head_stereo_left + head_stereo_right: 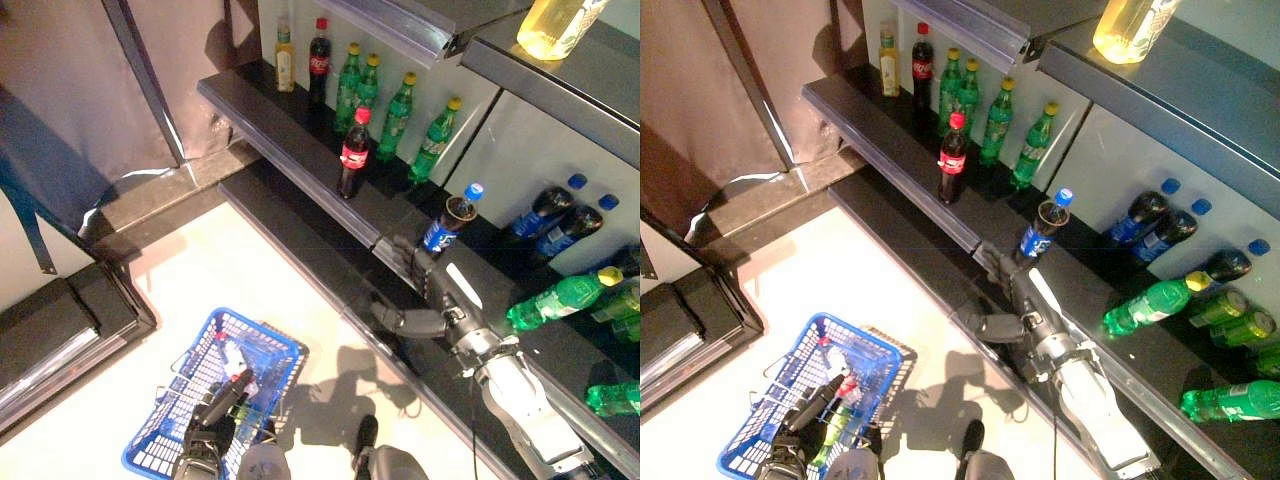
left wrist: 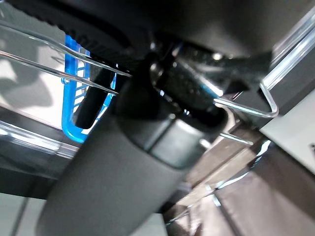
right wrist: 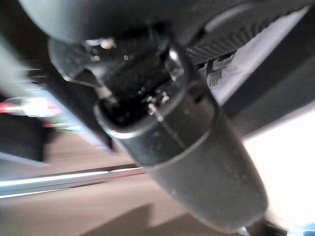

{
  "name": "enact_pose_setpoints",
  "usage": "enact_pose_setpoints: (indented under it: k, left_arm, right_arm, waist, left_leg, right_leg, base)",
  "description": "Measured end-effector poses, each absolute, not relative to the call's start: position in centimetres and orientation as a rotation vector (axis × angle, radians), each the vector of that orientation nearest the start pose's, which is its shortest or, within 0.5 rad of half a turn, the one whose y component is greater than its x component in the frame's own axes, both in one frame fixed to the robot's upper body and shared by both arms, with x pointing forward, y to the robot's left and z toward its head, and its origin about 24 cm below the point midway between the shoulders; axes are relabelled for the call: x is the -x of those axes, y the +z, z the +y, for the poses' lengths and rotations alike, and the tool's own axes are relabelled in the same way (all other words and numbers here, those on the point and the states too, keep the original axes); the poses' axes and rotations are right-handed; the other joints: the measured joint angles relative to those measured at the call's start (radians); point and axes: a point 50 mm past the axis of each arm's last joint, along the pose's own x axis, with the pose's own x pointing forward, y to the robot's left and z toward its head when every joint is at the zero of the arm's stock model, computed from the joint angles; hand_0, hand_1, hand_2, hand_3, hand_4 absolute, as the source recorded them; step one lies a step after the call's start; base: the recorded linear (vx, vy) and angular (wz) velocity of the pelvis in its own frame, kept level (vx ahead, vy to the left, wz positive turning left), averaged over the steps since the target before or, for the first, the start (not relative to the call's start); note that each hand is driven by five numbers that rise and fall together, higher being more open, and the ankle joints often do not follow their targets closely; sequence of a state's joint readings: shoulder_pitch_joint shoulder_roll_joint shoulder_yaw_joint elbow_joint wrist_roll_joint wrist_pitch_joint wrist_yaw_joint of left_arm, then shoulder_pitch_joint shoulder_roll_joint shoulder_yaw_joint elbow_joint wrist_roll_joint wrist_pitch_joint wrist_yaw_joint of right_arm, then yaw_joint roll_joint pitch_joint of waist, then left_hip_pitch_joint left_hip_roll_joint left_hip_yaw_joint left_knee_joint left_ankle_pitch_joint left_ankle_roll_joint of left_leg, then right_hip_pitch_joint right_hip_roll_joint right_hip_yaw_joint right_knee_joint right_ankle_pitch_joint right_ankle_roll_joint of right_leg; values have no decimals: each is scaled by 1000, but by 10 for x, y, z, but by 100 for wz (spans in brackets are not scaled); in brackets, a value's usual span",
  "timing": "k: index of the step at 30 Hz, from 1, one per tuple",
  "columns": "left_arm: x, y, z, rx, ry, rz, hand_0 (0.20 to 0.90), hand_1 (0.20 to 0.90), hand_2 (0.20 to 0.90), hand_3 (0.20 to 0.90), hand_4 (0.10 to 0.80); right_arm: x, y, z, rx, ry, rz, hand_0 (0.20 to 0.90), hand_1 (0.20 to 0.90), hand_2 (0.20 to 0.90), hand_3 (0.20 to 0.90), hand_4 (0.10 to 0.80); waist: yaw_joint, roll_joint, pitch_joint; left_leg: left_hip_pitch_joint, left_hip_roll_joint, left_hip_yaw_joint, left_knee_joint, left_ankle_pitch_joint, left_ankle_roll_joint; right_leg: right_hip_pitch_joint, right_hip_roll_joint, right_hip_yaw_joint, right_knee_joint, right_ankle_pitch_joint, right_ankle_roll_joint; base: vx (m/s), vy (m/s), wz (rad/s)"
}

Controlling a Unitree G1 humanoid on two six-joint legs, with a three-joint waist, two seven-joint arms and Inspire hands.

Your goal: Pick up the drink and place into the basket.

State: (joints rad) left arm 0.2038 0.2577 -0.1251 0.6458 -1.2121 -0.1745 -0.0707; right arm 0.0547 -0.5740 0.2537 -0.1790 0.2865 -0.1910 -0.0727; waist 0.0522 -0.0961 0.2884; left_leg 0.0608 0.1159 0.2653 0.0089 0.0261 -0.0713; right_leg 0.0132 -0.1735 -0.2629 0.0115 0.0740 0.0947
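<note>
A dark drink bottle with a blue cap and blue label (image 1: 445,222) stands slightly tilted on the black shelf (image 1: 290,160). My right hand (image 1: 425,275) reaches up to it from the lower right. Its fingers are straight, just below and beside the bottle's base, and its thumb is spread out to the left. The hand is open. The bottle also shows in the right eye view (image 1: 1042,228). My left hand (image 1: 210,425) is shut on the thin wire handles (image 2: 246,110) of the blue basket (image 1: 270,345), which hangs low at the left and holds some drinks.
Green bottles (image 1: 400,110) and a red-capped cola bottle (image 1: 353,152) stand further left along the shelf. Dark blue-capped bottles (image 1: 560,220) and green bottles (image 1: 560,297) are at the right. A yellow bottle (image 1: 555,25) sits on the shelf above. A lower ledge (image 1: 300,250) runs along the floor.
</note>
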Motion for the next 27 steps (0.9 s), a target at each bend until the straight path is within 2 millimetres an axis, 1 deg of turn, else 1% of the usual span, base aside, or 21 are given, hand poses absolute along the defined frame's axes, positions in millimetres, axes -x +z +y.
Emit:
enact_pose_setpoints:
  k: [1, 2, 3, 4, 5, 7, 9, 10, 11, 12, 14, 15, 17, 21, 24, 26, 27]
  left_arm:
    - [-133, -112, 229, 827, 494, 549, 300, 300, 300, 200, 100]
    - [-131, -113, 228, 827, 493, 555, 300, 300, 300, 200, 100]
    - [-131, -113, 228, 825, 491, 559, 300, 300, 300, 200, 100]
    - [-131, -113, 227, 823, 488, 560, 300, 300, 300, 200, 100]
    - [-131, -113, 226, 823, 483, 563, 300, 300, 300, 200, 100]
    - [-133, -113, 225, 824, 477, 563, 300, 300, 300, 200, 100]
    - [-134, -113, 223, 829, 472, 563, 300, 300, 300, 200, 100]
    - [-134, -113, 222, 829, 472, 564, 300, 300, 300, 200, 100]
    - [-131, -114, 222, 829, 475, 570, 300, 300, 300, 200, 100]
    - [-130, -114, 222, 828, 476, 573, 300, 300, 300, 200, 100]
    - [-129, -116, 219, 825, 464, 586, 300, 300, 300, 200, 100]
    - [-129, -116, 218, 823, 460, 590, 300, 300, 300, 200, 100]
    - [-125, -118, 214, 826, 453, 609, 300, 300, 300, 200, 100]
    - [-124, -119, 208, 830, 439, 622, 300, 300, 300, 200, 100]
    - [-127, -119, 206, 833, 430, 620, 300, 300, 300, 200, 100]
    - [-131, -118, 204, 837, 417, 613, 300, 300, 300, 200, 100]
    - [-139, -115, 203, 844, 402, 597, 300, 300, 300, 200, 100]
  right_arm:
    - [-234, 88, -180, 212, 235, -219, 900, 900, 900, 900, 800]
    - [-237, 98, -178, 188, 185, -273, 900, 900, 900, 900, 800]
    - [-239, 106, -177, 165, 136, -327, 900, 900, 900, 900, 800]
    - [-239, 109, -177, 165, 111, -351, 900, 900, 900, 900, 800]
    - [-244, 118, -179, 179, 41, -396, 900, 900, 900, 900, 800]
    - [-247, 126, -183, 173, -48, -440, 900, 900, 900, 900, 800]
    - [-253, 140, -193, 145, -224, -499, 900, 900, 900, 900, 800]
    - [-253, 142, -195, 136, -260, -508, 900, 900, 900, 900, 800]
    - [-254, 145, -200, 119, -347, -517, 900, 900, 900, 900, 800]
    - [-253, 144, -202, 113, -383, -515, 900, 900, 900, 900, 800]
    - [-250, 144, -210, 111, -532, -520, 900, 900, 900, 900, 800]
    - [-250, 143, -211, 104, -560, -518, 900, 900, 900, 900, 800]
    - [-248, 139, -215, 101, -638, -488, 900, 900, 900, 900, 800]
    - [-247, 131, -218, 125, -678, -435, 900, 900, 900, 900, 800]
    - [-249, 124, -218, 145, -678, -393, 900, 900, 900, 900, 800]
    - [-251, 117, -217, 161, -671, -363, 900, 900, 900, 900, 800]
    - [-252, 114, -216, 167, -667, -347, 900, 900, 900, 900, 800]
  waist:
    - [1, -1, -1]
    - [2, -2, -1]
    - [0, -3, -2]
    - [1, -3, -2]
    - [-2, -2, -2]
    - [0, -2, -2]
    - [3, 0, 0]
    - [3, 1, 0]
    - [4, 3, 1]
    - [4, 4, 0]
    - [2, 14, -2]
    - [2, 17, -3]
    - [0, 36, -13]
    - [-1, 65, -12]
    - [2, 77, -13]
    - [2, 86, -11]
    - [3, 95, -6]
  left_leg:
    - [7, -1, 5, -6, 1, 1]
    - [24, -3, 22, -16, 4, 0]
    - [32, -4, 26, -16, 4, 0]
    - [34, -4, 26, -17, 3, 0]
    - [41, -4, 27, -20, 2, -1]
    - [44, -2, 26, -21, 1, -2]
    - [46, 1, 27, -20, 1, -3]
    - [48, 0, 26, -20, 1, -3]
    - [59, 1, 26, -21, -1, -5]
    - [63, 1, 26, -22, -2, -5]
    - [65, 0, 26, -22, -3, -5]
    - [65, 0, 26, -21, -3, -5]
    - [67, 0, 25, -21, -4, -5]
    - [64, 0, 23, -13, -5, -4]
    - [55, 0, 20, -4, -7, -3]
    - [24, 1, 16, 23, -13, -1]
    - [-19, 0, 8, 53, -18, 2]
  right_leg:
    - [0, -2, -2, 1, 2, 1]
    - [5, -6, -1, 1, 8, 1]
    - [9, -8, -1, 0, 10, 3]
    - [11, -8, -2, -1, 10, 3]
    - [15, -7, -1, -1, 10, 4]
    - [18, -4, -2, -2, 10, 4]
    - [21, -1, -3, -5, 10, 3]
    - [24, -1, -3, -6, 10, 3]
    - [39, 0, -4, -11, 10, 3]
    - [43, 0, -4, -13, 10, 3]
    - [48, -1, -4, -14, 9, 4]
    - [49, -1, -5, -14, 9, 4]
    - [51, -1, -5, -14, 9, 4]
    - [51, -2, -8, -12, 9, 4]
    - [46, -4, -10, -10, 9, 3]
    - [21, -9, -14, 11, -2, 3]
    - [-17, -14, -18, 40, -7, 0]
  base:
    - [86, 90, -23]
    - [69, 47, -29]
    - [73, 40, -24]
    - [79, 27, -11]
    - [73, 5, -3]
    - [75, -10, -2]
    - [91, -21, 1]
    - [81, -17, 2]
    - [54, -10, 1]
    - [72, -10, 3]
    - [76, -11, 3]
    - [61, -4, 0]
    - [52, -1, -1]
    - [10, 0, 0]
    - [-15, 2, 1]
    - [-107, 2, 10]
    - [-242, 5, 17]
